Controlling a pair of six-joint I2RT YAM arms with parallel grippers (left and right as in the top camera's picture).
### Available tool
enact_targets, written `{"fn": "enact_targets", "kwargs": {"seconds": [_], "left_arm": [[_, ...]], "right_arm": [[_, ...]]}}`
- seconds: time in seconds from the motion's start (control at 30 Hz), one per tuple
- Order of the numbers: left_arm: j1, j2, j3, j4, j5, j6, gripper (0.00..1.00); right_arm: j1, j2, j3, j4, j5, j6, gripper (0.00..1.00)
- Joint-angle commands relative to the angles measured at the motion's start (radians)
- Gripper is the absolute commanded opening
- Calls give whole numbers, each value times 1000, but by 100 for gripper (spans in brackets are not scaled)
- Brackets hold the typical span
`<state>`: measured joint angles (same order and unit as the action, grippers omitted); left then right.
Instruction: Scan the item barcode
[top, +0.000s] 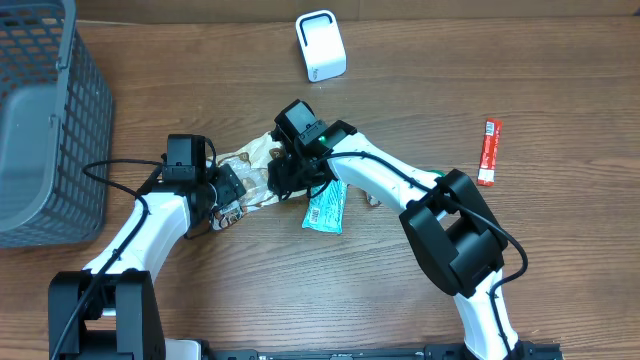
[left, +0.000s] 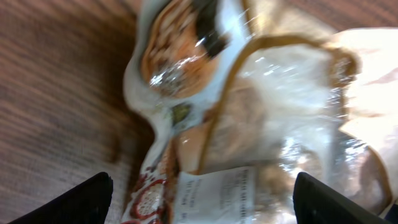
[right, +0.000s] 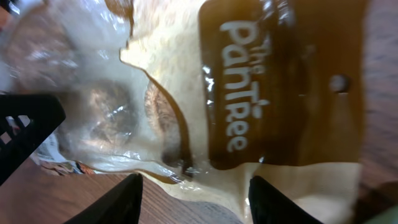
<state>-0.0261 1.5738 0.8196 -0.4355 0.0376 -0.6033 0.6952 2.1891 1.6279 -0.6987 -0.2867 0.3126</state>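
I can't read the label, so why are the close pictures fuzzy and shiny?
Left wrist: bag blurred, label unreadable, white glare patches. Right wrist: milder blur, glare spots, big letters readable. Overhead: sharp, even light.

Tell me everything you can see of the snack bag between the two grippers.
The snack bag is a crinkled, glossy plastic pouch: cream with a brown panel reading "The PanTree", clear windows, and a white printed label. It lies on the wooden table between the left gripper and right gripper, both open over it; contact cannot be told.
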Motion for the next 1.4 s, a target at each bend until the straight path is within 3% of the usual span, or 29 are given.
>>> {"fn": "enact_targets", "kwargs": {"seconds": [0.0,0.33,0.9,1.1,1.23,1.37], "left_arm": [[-6,8,-7,30,-22,29,84],[-6,8,-8,70,-23,51,84],[-6,120,-8,87,-89,51,84],[-6,120,-7,89,3,109,60],[-5,102,-3,66,33,174,25],[11,50,1,42,34,178,16]], "right_arm": [[4,-66,24,21,125,1,60],[4,-19,19,170,200,-6,67],[11,42,16,151,199,-29,67],[11,42,16,145,196,-29,67],[11,42,16,139,196,-29,67],[10,34,18,144,195,-32,69]]}}
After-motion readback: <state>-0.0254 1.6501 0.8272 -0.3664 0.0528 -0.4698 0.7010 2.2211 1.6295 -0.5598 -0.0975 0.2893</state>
